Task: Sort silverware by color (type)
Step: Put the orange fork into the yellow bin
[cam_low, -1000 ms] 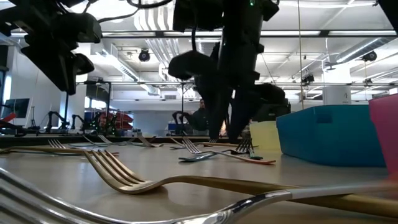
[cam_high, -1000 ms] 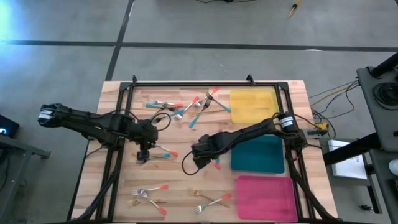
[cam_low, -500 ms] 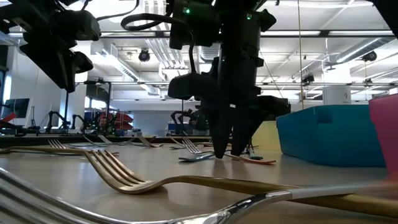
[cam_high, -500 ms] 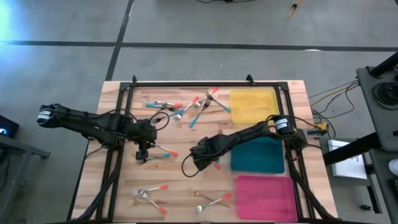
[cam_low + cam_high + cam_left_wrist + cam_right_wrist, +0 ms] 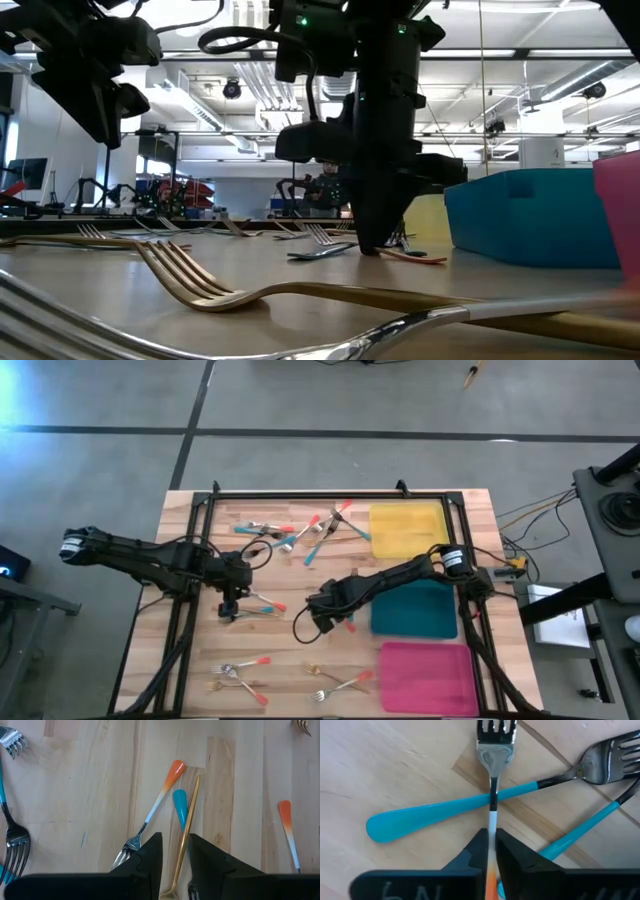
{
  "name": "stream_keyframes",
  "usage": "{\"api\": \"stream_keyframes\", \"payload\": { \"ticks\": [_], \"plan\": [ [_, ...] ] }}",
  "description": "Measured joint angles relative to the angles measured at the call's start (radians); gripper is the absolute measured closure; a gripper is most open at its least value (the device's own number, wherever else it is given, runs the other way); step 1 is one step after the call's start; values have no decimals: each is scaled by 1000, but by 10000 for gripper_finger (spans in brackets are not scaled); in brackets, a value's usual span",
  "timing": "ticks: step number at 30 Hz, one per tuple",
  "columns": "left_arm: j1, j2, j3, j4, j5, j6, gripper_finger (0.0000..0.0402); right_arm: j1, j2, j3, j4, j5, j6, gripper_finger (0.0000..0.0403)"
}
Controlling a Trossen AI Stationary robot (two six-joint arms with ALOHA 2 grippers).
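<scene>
Silverware lies scattered over the wooden table: a cluster (image 5: 300, 532) at the far side, several forks (image 5: 290, 680) near the front. At mid-table my right gripper (image 5: 322, 618) points down, shut on an orange-and-white-handled fork (image 5: 496, 740) that crosses a teal-handled fork (image 5: 435, 815). To its left my left gripper (image 5: 231, 608) hangs above the table. Its fingers (image 5: 150, 862) stand apart on either side of a slim gold utensil (image 5: 190, 815); I cannot tell whether they touch it. An orange-handled fork (image 5: 160, 805) and a teal handle (image 5: 180, 807) lie beside it. My right gripper pinches the fork's handle (image 5: 492, 822) between its two fingers, where white turns to orange, about midway along. The fingers come from above, pointing down, one on each side of the handle. The fork lies flat on the table, its neck over the teal handle.
Three flat trays line the right side: yellow (image 5: 405, 528) far, teal (image 5: 415, 610) in the middle right beside my right gripper, pink (image 5: 425, 675) near. A black rail frame (image 5: 300, 494) borders the table. A gold fork (image 5: 230, 290) lies close to the low camera.
My right gripper has come down onto the table with open fingers and then shut on the orange-and-white fork's handle. The fork stays flat on the table.
</scene>
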Motion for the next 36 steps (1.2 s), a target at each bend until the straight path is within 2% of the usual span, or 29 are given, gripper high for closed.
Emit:
{"api": "stream_keyframes", "payload": {
  "ticks": [5,11,16,20,23,27,32,36],
  "plan": [
    [0,0,0,0,0,0,324,0,-23,32,-11,-2,-59,391],
    [0,0,0,0,0,0,324,-13,-83,137,23,0,-173,392],
    [0,-2,0,-1,-1,-1,324,-56,-153,174,-22,91,-291,393],
    [0,-2,0,-8,-1,-4,324,-115,-256,171,-193,188,-338,393],
    [0,-2,0,-7,-1,-15,324,-172,-319,154,-366,264,-346,393],
    [0,2,0,-4,-13,-21,324,-244,-406,122,-466,311,-383,393],
    [0,6,0,17,-77,-31,324,-358,-486,26,-472,320,-483,393],
    [1,5,0,54,-81,-67,324,-459,-523,-88,-467,314,-546,393]
  ]
}}
